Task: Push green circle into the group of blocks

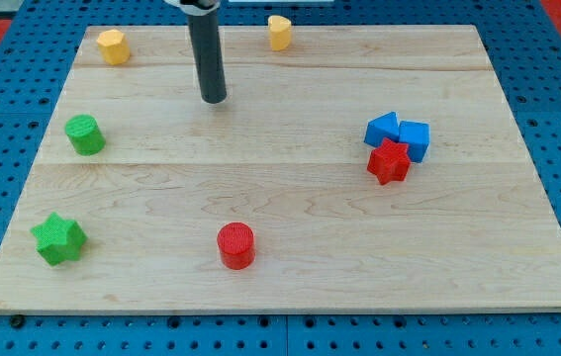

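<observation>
The green circle sits near the board's left edge, at mid height. My tip rests on the board to the upper right of it, well apart from it. At the view's right stands a tight group: a blue triangle-like block, a blue cube and a red star, touching one another. The group is far to the right of the green circle and the tip.
A green star lies at the lower left. A red circle lies at the bottom middle. A yellow hexagon-like block is at the top left and a yellow block at the top middle. The wooden board lies on a blue pegboard.
</observation>
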